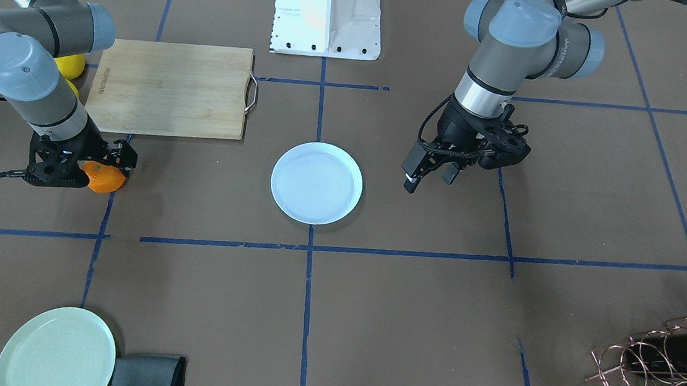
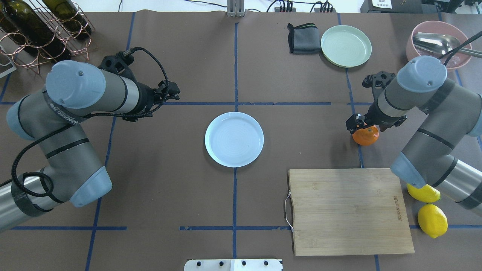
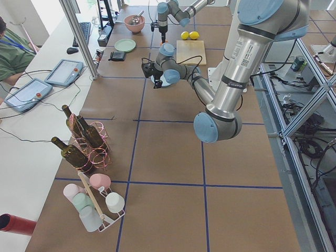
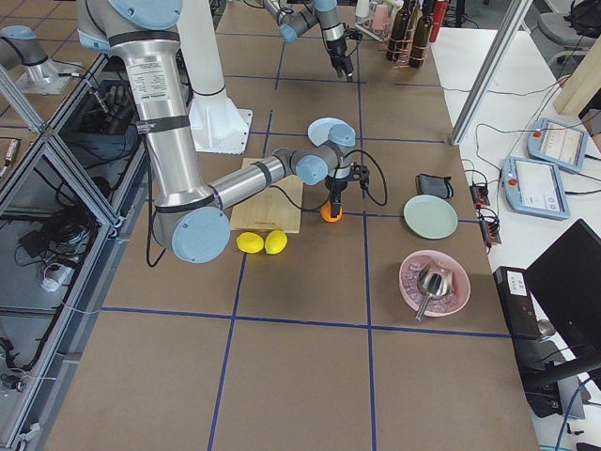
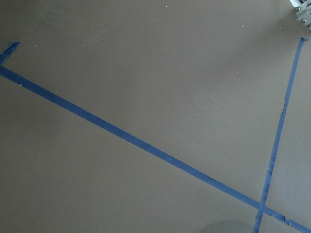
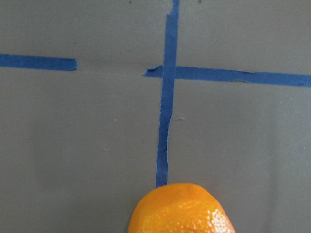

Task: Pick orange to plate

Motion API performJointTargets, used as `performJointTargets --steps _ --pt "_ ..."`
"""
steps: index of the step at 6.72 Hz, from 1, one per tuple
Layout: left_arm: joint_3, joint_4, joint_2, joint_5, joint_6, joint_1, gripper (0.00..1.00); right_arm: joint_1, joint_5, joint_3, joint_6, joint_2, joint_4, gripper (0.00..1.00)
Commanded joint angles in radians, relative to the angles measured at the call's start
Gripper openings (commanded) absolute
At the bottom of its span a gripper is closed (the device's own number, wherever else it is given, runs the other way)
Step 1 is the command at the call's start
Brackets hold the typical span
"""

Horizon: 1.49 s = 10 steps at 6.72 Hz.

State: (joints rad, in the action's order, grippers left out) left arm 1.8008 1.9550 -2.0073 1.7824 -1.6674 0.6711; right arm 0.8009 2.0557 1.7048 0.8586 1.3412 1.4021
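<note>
Overhead, orange [image 2: 366, 136] sits at 3 o'clock of plate [image 2: 234, 139], right gripper [image 2: 360, 126] over it, open; left gripper [image 1: 430, 177] gapes empty; likely light, firm yet bruisable, slick-skinned, so pinch gently across widest girth.

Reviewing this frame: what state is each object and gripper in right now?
orange: seemingly resting on the table, under the right gripper.
plate: upright, empty.
right gripper: lowered at the orange; open.
left gripper: open, empty, raised.
mint-green plate: empty.
pink bowl: holds a ladle.
cutting board: flat, bare.
</note>
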Motion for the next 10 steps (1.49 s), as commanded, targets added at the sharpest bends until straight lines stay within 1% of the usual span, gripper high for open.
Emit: performJointTargets --steps 1,2,3,4,5,6,8,9,10 --pt "0.002 -0.001 0.013 0.0 0.0 0.001 1.0 -0.009 -0.009 -0.013 -0.001 0.0 0.0 1.0" --pt "0.011 -0.001 0.028 0.002 0.0 0.002 1.0 -0.009 -0.009 -0.016 -0.003 -0.004 0.0 1.0" --pt "0.014 -0.001 0.036 0.0 0.0 0.002 1.0 -0.011 -0.009 -0.017 -0.001 -0.004 0.0 0.87" --pt "0.015 -0.001 0.038 0.002 0.0 0.004 1.0 -0.011 -0.009 -0.019 -0.001 -0.004 0.0 0.5" --pt "0.015 -0.001 0.048 0.002 0.002 0.011 1.0 -0.009 -0.009 -0.01 -0.001 -0.005 -0.002 0.17" --pt "0.014 -0.001 0.051 0.002 0.005 0.034 1.0 -0.003 -0.008 0.007 -0.001 -0.031 0.0 0.0" --pt "0.021 -0.004 0.091 0.008 0.156 0.089 1.0 0.001 0.0 0.106 0.011 -0.048 0.014 0.0" --pt "0.034 -0.005 0.128 0.052 0.267 0.122 1.0 0.001 0.001 0.108 0.026 -0.118 0.034 0.0" --pt "0.054 -0.005 0.18 0.127 0.41 0.184 1.0 -0.014 0.001 0.104 0.077 -0.198 0.084 0.0"
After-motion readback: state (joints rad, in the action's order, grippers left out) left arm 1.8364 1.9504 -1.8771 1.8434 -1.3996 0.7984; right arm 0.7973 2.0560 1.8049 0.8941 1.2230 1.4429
